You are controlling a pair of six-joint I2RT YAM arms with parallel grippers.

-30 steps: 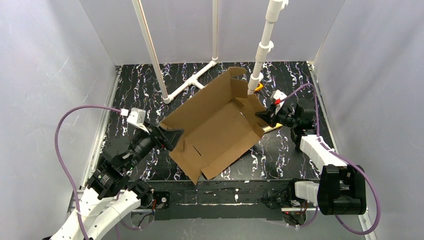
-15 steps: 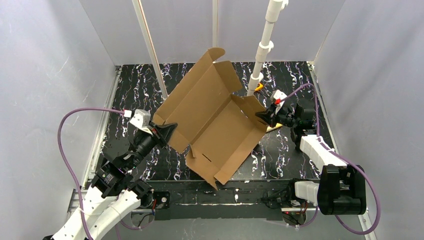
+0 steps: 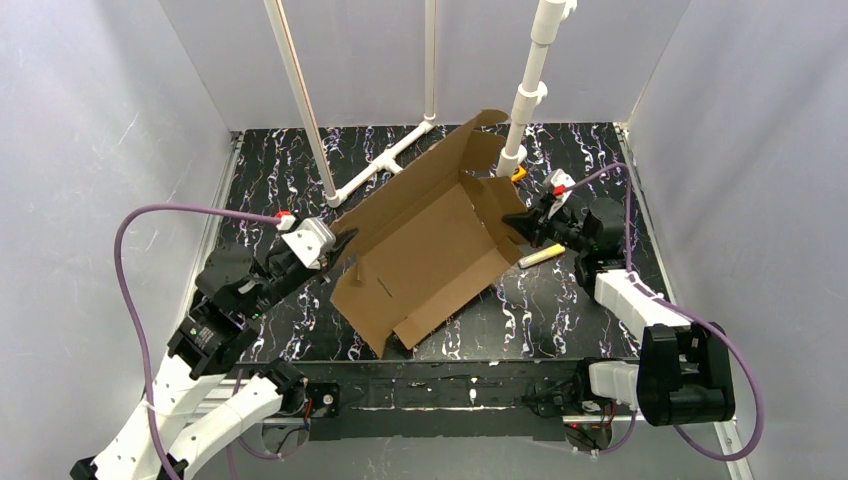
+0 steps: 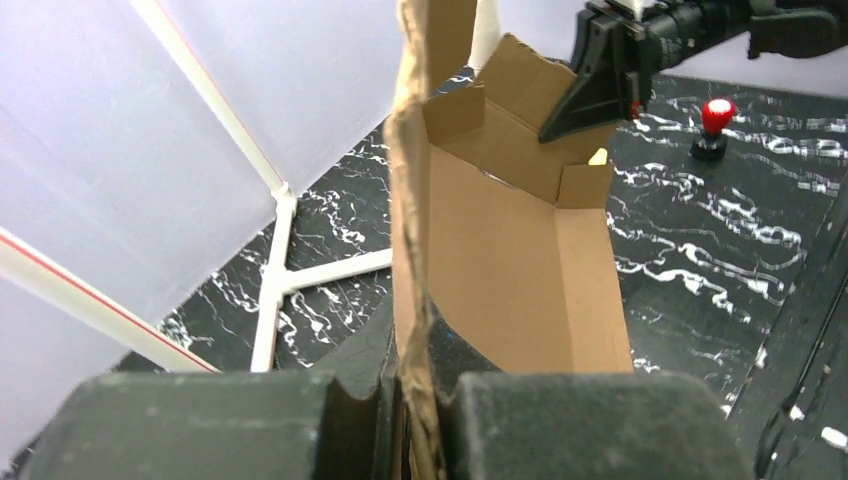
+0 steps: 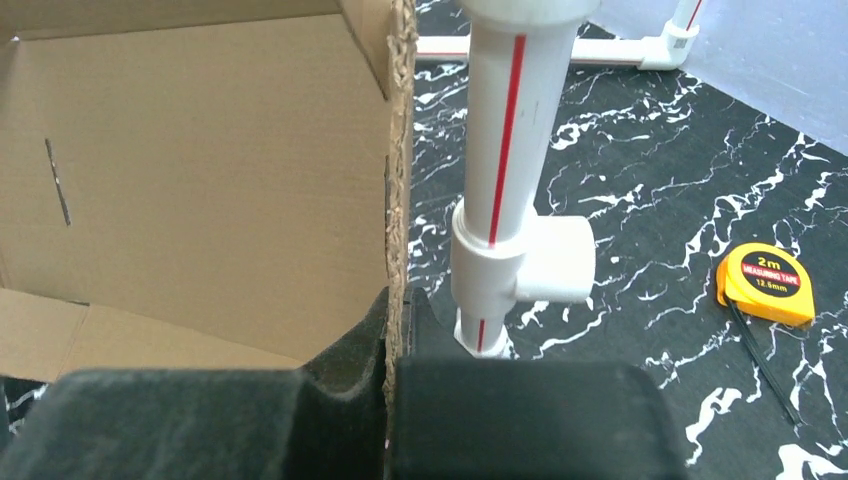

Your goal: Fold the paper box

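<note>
The paper box (image 3: 425, 240) is a brown corrugated cardboard sheet with raised flaps, held tilted above the middle of the black marbled table between both arms. My left gripper (image 3: 345, 243) is shut on its left edge; in the left wrist view the cardboard edge (image 4: 412, 250) runs straight up from between the fingers (image 4: 418, 395). My right gripper (image 3: 512, 221) is shut on the box's right flap. In the right wrist view that flap's edge (image 5: 400, 150) stands pinched between the pads (image 5: 392, 330), with the box's inside (image 5: 190, 170) to the left.
A white PVC pipe frame stands at the back, with one upright post (image 3: 525, 95) close behind the box and right gripper (image 5: 500, 190). A yellow tape measure (image 5: 765, 283) lies right of that post. A yellow stick (image 3: 535, 257) lies under the right arm. A red knob (image 4: 715, 115) sits on the table.
My left gripper has shut on the box's left edge. The box swung up steeply half a second ago and has come back down to a lower tilt. The left arm has shifted up.
</note>
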